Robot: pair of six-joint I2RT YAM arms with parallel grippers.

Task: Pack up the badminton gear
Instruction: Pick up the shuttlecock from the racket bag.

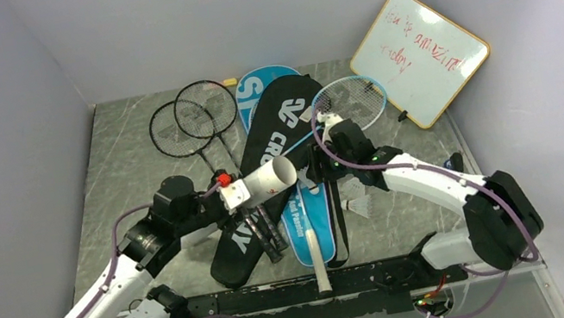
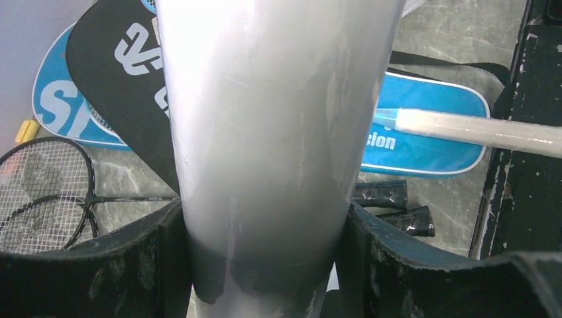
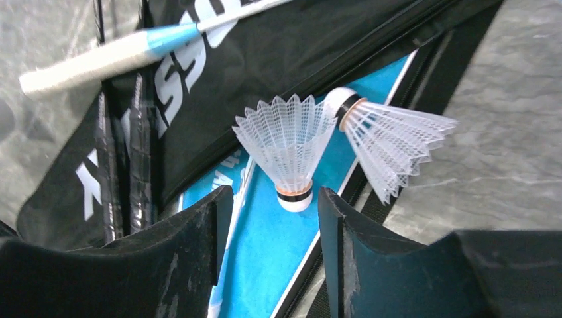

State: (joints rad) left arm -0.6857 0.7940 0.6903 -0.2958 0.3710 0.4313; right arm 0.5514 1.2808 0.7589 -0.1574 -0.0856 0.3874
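White cardboard tube [image 1: 265, 182] sits clamped in the left hand [image 2: 265, 271], raised above the black racket cover [image 1: 281, 124] with its open mouth toward the right arm. The right hand [image 3: 275, 199] has its fingers apart and holds nothing. A white shuttlecock [image 3: 286, 142] lies on its side on the blue racket cover [image 3: 265, 265] just past the fingertips, and a second white shuttlecock [image 3: 397, 142] lies against it. Closing too high would likely crush the skirt, and a nudge from either finger could roll the nearer one or scatter both. The tube, held near one end, could tilt or slip during loading. Its inside is hidden, and it blocks most of the left wrist view. Whether the covers are unzipped cannot be told
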